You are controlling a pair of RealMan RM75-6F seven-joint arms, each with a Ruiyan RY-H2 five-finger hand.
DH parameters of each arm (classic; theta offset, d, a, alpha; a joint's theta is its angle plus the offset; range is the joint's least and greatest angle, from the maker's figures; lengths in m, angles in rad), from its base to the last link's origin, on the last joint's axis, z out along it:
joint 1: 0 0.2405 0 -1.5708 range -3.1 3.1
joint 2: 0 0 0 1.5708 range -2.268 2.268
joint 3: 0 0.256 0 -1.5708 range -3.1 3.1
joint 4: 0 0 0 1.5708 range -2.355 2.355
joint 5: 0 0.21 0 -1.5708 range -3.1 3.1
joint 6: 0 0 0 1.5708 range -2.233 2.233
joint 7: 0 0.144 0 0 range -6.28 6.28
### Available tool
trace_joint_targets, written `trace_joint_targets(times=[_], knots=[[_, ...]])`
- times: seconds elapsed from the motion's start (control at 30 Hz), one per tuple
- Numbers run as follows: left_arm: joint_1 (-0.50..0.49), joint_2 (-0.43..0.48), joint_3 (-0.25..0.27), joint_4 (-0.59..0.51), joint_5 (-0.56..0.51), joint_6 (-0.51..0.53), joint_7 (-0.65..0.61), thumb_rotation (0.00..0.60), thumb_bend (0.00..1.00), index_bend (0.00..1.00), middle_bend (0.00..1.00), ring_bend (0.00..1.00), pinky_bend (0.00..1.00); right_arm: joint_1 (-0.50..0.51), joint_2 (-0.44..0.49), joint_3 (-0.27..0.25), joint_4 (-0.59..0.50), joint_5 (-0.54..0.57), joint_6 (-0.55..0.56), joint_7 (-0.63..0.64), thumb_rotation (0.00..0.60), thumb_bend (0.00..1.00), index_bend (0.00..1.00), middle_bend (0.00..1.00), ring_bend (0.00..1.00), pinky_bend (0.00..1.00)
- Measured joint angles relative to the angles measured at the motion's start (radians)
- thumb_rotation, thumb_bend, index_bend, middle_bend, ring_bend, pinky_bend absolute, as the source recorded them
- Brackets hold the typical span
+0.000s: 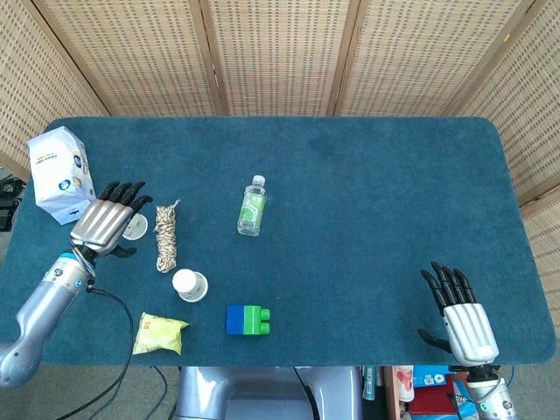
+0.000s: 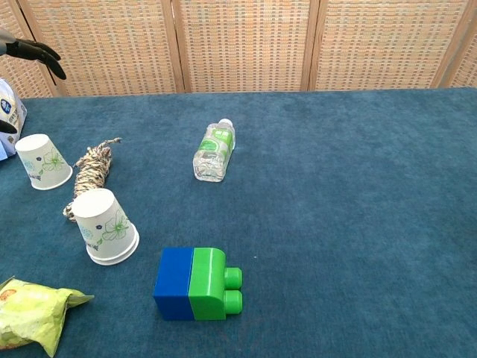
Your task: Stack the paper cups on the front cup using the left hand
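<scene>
Fingers (image 1: 122, 191) of left hand (image 1: 103, 225) spread above rear paper cup (image 2: 44, 162).

Both the left hand (image 1: 103, 227) and the right hand (image 1: 464, 325) have ribbed silver metal backs and glossy black fingers (image 1: 122, 191), the left one joined by a blue-ringed wrist to a smooth grey-silver forearm with a thin black cable trailing from it.

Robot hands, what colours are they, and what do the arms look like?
Both the left robot hand and the right robot hand have ribbed silver backs and black fingers. The left arm is smooth grey metal with a blue ring at the wrist and a thin black cable trailing from it.
</scene>
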Motion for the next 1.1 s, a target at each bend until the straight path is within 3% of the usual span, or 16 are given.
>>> trace_joint_targets(times=[0.33,0.77,1.1], knots=[[0.005,-0.073,-0.006,0.186,-0.090,-0.015,-0.008,0.600,0.20,0.22,0.00,0.00,0.00,0.002,-0.003,-0.003,0.002,0.002,-0.010,-0.008,0.600,0.00,0.00,0.00,0.00,0.00],[-0.037,-0.211,-0.020,0.414,-0.291,-0.107,0.034,0.600,0.21,0.23,0.00,0.00,0.00,0.002,-0.005,0.001,0.006,0.007,-0.011,-0.008,0.600,0.00,0.00,0.00,0.00,0.00],[-0.063,-0.285,-0.003,0.479,-0.353,-0.133,0.081,0.600,0.20,0.24,0.00,0.00,0.00,0.002,-0.008,0.001,0.009,0.008,-0.012,-0.011,0.600,0.00,0.00,0.00,0.00,0.00]])
